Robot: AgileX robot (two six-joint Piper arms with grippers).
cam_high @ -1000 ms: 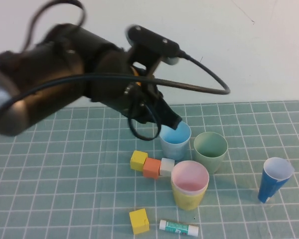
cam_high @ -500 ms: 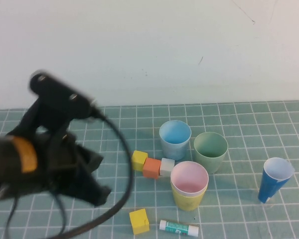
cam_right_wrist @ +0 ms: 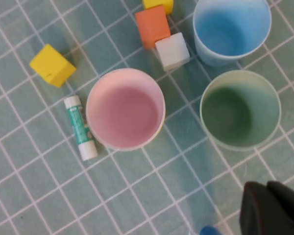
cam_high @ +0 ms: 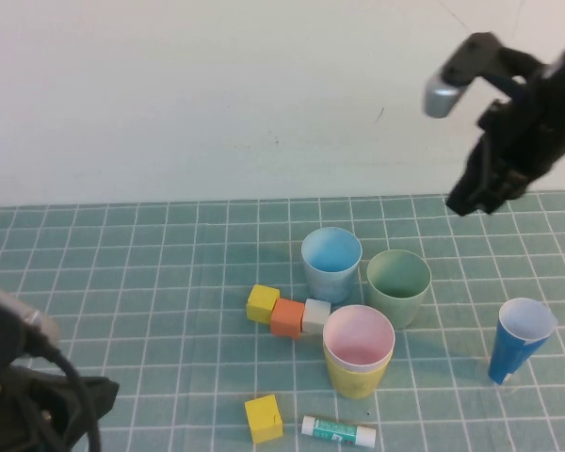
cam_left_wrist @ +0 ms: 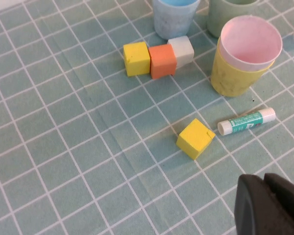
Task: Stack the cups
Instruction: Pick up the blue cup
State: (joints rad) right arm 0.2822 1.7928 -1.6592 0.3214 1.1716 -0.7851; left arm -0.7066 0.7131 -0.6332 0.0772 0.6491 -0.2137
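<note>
Fingers on both our grippers are closed on nothing: left gripper (cam_high: 94, 395) raised above the table's front-left, right gripper (cam_high: 466, 200) raised above the far right. Between them, the pink cup (cam_high: 359, 340) sits nested in the yellow cup (cam_high: 354, 375); the light blue cup (cam_high: 330, 263) and pale green cup (cam_high: 397, 286) stand just behind. We judge them light, thin-walled, slippery; pinch a rim wall gently.
</note>
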